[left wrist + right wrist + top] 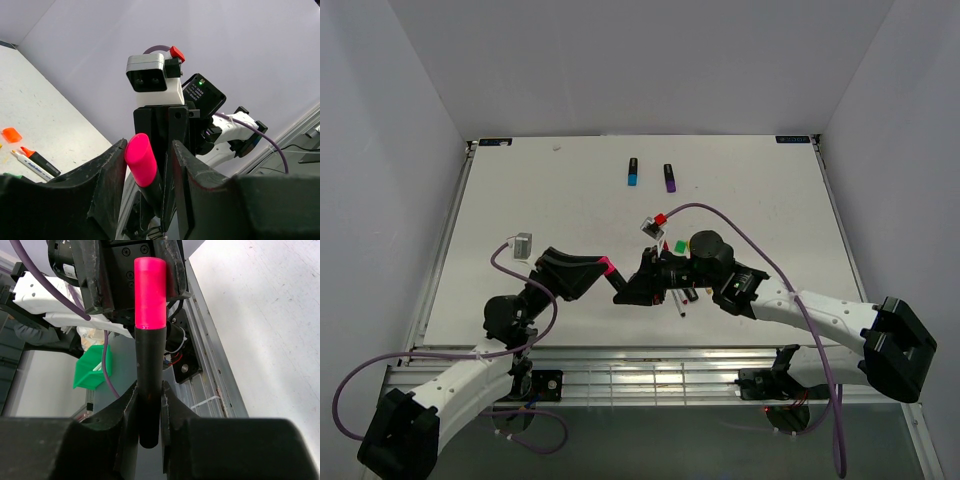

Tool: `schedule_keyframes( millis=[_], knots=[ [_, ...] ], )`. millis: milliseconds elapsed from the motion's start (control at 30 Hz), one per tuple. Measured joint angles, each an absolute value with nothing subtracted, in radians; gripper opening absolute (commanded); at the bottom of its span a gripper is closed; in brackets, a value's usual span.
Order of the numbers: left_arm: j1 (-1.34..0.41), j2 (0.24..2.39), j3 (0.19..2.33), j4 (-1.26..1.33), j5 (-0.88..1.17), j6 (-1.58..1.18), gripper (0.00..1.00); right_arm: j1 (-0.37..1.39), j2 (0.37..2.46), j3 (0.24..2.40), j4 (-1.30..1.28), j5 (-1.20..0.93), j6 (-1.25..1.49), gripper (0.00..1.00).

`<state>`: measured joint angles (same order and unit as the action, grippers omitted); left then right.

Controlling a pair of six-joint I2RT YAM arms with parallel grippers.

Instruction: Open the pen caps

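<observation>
A stubby black marker (149, 365) with a pink cap (150, 292) is held in the air between the two arms. My right gripper (149, 395) is shut on the black body (623, 287). My left gripper (147, 150) is open with the pink cap (140, 157) between its fingers: one finger touches it, the other stands off with a gap. The cap sits on the marker. A blue-capped marker (632, 172) and a purple-capped marker (670, 178) lie at the back of the table. A loose green cap (679, 244) and a loose orange cap (12, 134) lie on the table.
An uncapped orange-tipped marker (37, 159) and a thin white pen (30, 166) lie on the table, and thin pens (678, 300) lie beneath the right arm. The metal rail of the table's front edge (210, 375) is just below the grippers. A green bin (92, 367) sits off the table.
</observation>
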<state>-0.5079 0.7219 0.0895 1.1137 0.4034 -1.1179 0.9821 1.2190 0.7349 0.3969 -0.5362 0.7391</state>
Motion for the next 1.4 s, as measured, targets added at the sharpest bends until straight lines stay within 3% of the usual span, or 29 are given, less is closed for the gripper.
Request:
schedule_keyframes(
  millis=[167, 400, 467, 600, 767, 833, 967, 1000, 1033, 1100, 1233, 1400],
  knots=[
    [-0.508, 0.726, 0.089, 1.125, 0.402, -1.128, 0.39, 0.982, 1.219, 0.735, 0.413, -0.544, 0.746, 0.08],
    [-0.506, 0.726, 0.089, 1.136, 0.393, -1.147, 0.09, 0.982, 1.235, 0.735, 0.45, -0.556, 0.748, 0.08],
    [-0.506, 0.73, 0.089, 1.136, 0.392, -1.15, 0.0, 0.982, 1.241, 0.735, 0.455, -0.558, 0.748, 0.14],
    [-0.501, 0.751, 0.089, 1.147, 0.39, -1.158, 0.0, 0.981, 1.259, 0.752, 0.439, -0.561, 0.729, 0.29],
    [-0.503, 0.764, 0.089, 1.153, 0.416, -1.162, 0.0, 0.982, 1.293, 0.809, 0.376, -0.553, 0.698, 0.3],
    [-0.502, 0.764, 0.089, 1.153, 0.419, -1.162, 0.0, 0.981, 1.304, 0.831, 0.362, -0.554, 0.687, 0.1],
    [-0.501, 0.764, 0.089, 1.153, 0.415, -1.168, 0.0, 0.977, 1.31, 0.842, 0.352, -0.564, 0.672, 0.08],
    [-0.501, 0.764, 0.089, 1.152, 0.416, -1.168, 0.03, 0.976, 1.311, 0.842, 0.35, -0.566, 0.672, 0.08],
    [-0.501, 0.765, 0.089, 1.151, 0.417, -1.168, 0.14, 0.976, 1.312, 0.842, 0.35, -0.567, 0.672, 0.08],
    [-0.501, 0.771, 0.09, 1.151, 0.421, -1.167, 0.44, 0.975, 1.314, 0.842, 0.348, -0.571, 0.673, 0.08],
    [-0.503, 0.794, 0.092, 1.152, 0.446, -1.167, 0.47, 0.968, 1.324, 0.842, 0.34, -0.57, 0.677, 0.08],
    [-0.503, 0.802, 0.093, 1.152, 0.461, -1.168, 0.45, 0.965, 1.33, 0.842, 0.34, -0.573, 0.682, 0.08]
  ],
)
